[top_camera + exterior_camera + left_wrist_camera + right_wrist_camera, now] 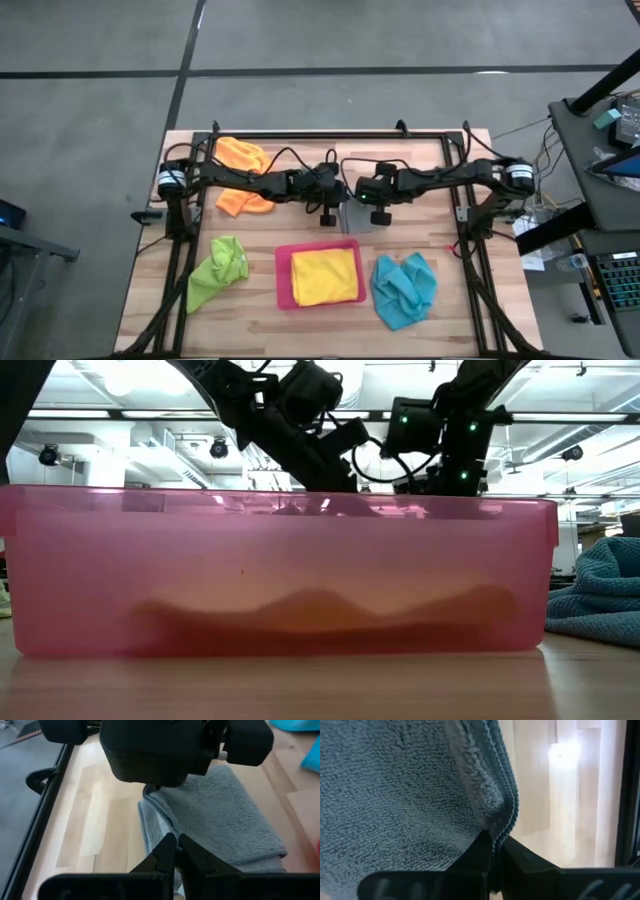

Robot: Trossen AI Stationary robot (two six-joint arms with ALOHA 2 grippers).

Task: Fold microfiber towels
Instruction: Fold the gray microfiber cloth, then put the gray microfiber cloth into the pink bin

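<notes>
A folded grey towel (353,218) lies on the wooden table's middle, just beyond the pink tray (283,275). Both grippers meet over it. My left gripper (328,214) is shut at one side edge of it, and my right gripper (380,213) is shut at the same edge farther along. A folded yellow towel (324,276) lies in the tray. An orange towel (243,172) sits crumpled at the far left, a lime green one (218,270) at the near left, and a light blue one (403,290) at the near right. In the low view the tray's wall (280,570) hides the grey towel. My left gripper pinches the grey towel's raised side edge (169,827) between its two fingertips, slanting down at it from the table's left. The rest of the towel lies flat on the table. How many layers it has, I cannot tell. My right gripper pinches the stitched edge of the grey towel (501,827) between its fingertips, pointing steeply down. Several layers of the edge run together into the fingers. The cloth spreads out from the fingers to one side.
Black frame rails (185,250) run along the table's left and right sides, with cables across the far part. Bare wood shows beside the grey towel (100,835). The tray stands close to the grey towel's near side.
</notes>
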